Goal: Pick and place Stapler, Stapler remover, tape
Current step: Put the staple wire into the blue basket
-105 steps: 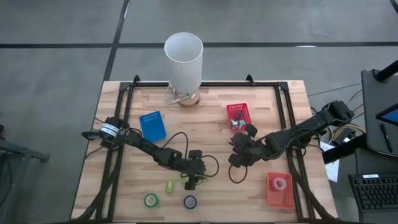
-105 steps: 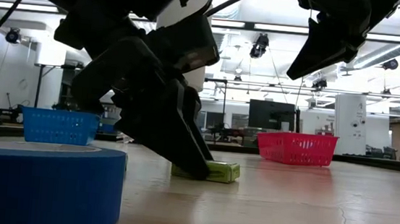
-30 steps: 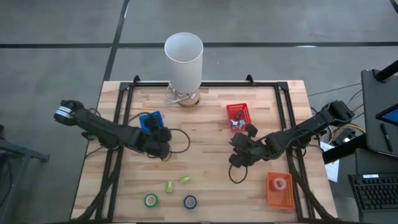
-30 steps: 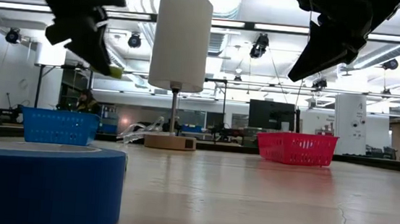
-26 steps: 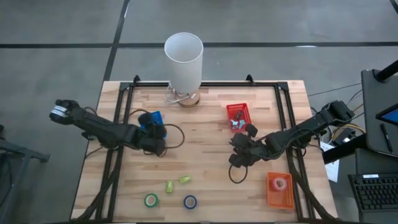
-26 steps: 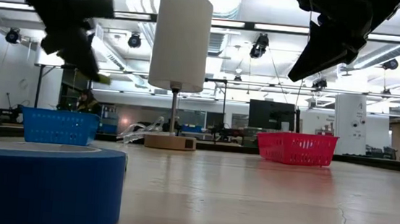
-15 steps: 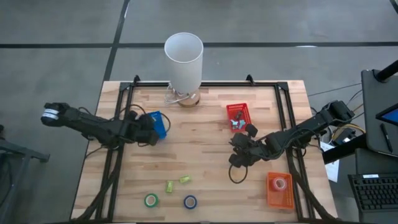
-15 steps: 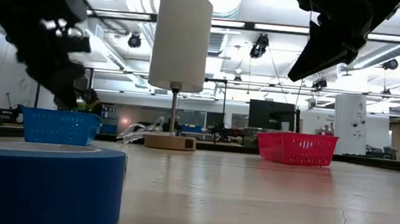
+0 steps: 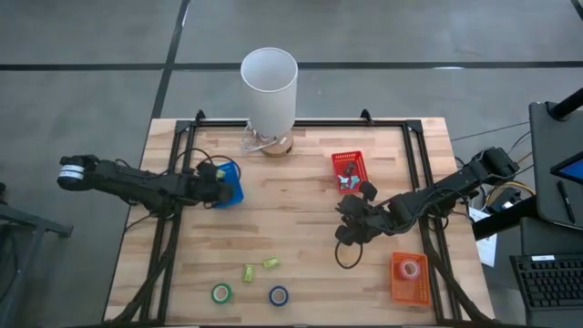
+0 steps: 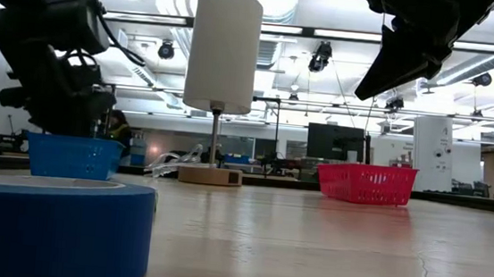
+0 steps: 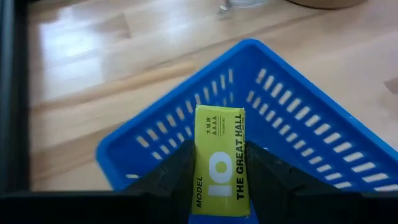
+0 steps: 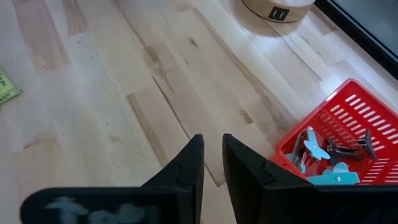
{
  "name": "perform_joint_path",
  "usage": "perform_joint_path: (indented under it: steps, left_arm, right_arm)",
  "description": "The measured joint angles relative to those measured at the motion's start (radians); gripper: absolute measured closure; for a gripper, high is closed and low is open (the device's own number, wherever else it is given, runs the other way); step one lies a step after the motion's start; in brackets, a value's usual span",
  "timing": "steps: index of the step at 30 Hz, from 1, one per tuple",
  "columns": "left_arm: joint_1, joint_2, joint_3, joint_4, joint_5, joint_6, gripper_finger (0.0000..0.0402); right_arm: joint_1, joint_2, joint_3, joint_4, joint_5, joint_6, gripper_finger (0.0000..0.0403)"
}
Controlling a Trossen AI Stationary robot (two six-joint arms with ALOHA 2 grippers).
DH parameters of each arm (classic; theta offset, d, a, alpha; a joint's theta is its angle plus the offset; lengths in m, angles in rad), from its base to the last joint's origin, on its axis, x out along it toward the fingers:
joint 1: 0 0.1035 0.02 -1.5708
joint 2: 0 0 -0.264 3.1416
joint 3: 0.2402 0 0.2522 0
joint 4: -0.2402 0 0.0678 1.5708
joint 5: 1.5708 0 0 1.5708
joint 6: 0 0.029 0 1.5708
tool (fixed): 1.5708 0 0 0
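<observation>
My left gripper (image 9: 219, 188) hangs over the blue basket (image 9: 231, 182) at the table's left side, shut on a yellow-green printed box (image 11: 219, 158). The low view shows it just above the basket's rim (image 10: 74, 141). My right gripper (image 9: 344, 233) waits above the table's middle right, shut and touching nothing (image 12: 212, 155). A green tape roll (image 9: 221, 293) and a blue one (image 9: 279, 295) lie flat near the near edge. A red roll (image 9: 411, 269) lies in the orange basket (image 9: 409, 290). My left gripper pinches the yellow-green box (image 11: 217, 180) between its two fingers, one on each long side, with the box lying along the fingers. The box is lifted clear, its free end (image 11: 219, 115) sticking out past the fingertips over the blue basket's corner (image 11: 245, 46).
Two more yellow-green boxes (image 9: 248, 272) (image 9: 271, 263) lie near the tape rolls. A red basket (image 9: 348, 169) with small clips sits right of centre. A white lamp (image 9: 269, 82) stands at the far edge. Black rails (image 9: 173, 210) run along both sides.
My left gripper has carried the yellow-green box from over the table's middle left toward the far-left, to above the blue basket, and has come down close to its rim. It has closed on the box. My right gripper has kept still.
</observation>
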Motion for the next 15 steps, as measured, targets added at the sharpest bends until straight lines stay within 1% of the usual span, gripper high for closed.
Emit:
perform_joint_path:
  steps: [3, 7, 15]
  left_arm:
    - [0.009, 0.000, -0.019, 0.046, 0.033, 0.012, 0.0271]
    - [0.010, 0.000, -0.054, 0.097, 0.039, 0.011, 0.0271]
    - [0.010, 0.001, -0.059, 0.123, 0.061, 0.021, 0.0271]
  right_arm:
    - [0.000, 0.000, 0.000, 0.001, 0.000, 0.000, 0.0351]
    - [0.000, 0.000, 0.000, 0.002, 0.000, 0.000, 0.0351]
    - [0.000, 0.000, 0.000, 0.004, 0.000, 0.000, 0.0351]
